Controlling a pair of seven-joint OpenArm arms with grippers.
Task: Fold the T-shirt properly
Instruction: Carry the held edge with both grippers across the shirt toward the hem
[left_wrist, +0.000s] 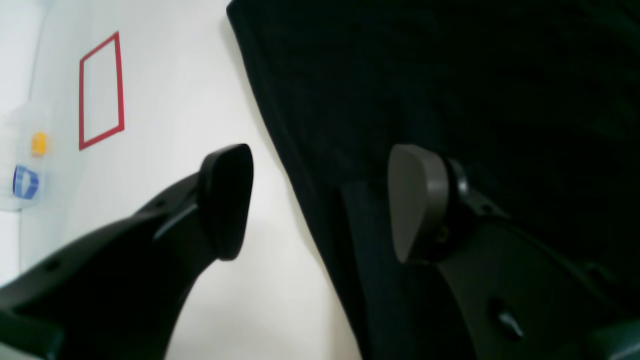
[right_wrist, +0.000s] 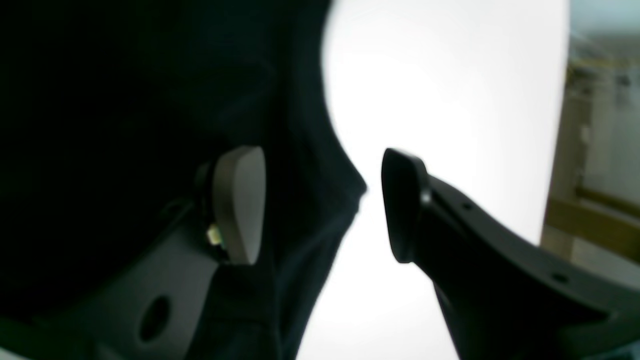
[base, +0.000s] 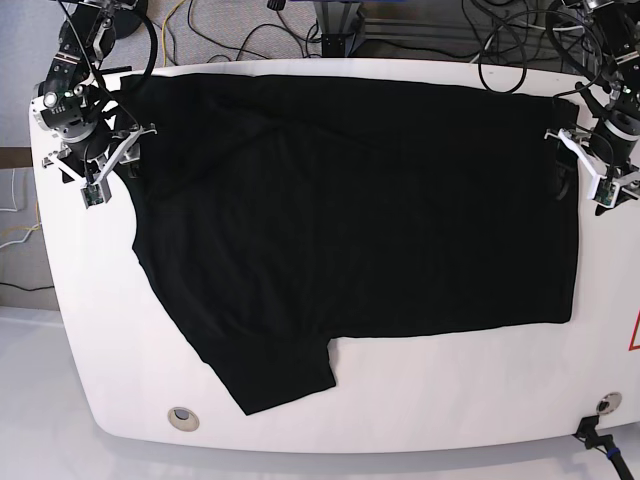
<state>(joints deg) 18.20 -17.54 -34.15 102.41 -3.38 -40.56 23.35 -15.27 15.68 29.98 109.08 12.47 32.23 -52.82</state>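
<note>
Item: T-shirt (base: 360, 210), black, spread flat on the white table (base: 470, 390), long axis left-right; we note one sleeve toward the near edge. Left gripper (left_wrist: 320, 200) and right gripper (right_wrist: 322, 200): both agape astride opposite cloth edges, apparently holding nothing.

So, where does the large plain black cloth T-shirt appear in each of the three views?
Left wrist view: the large plain black cloth T-shirt fills the right side, its edge between the open left gripper fingers.
Right wrist view: it fills the left side, its edge between the open right gripper fingers.
Base view: it covers the middle.
Shared landmark: the white table.
</note>
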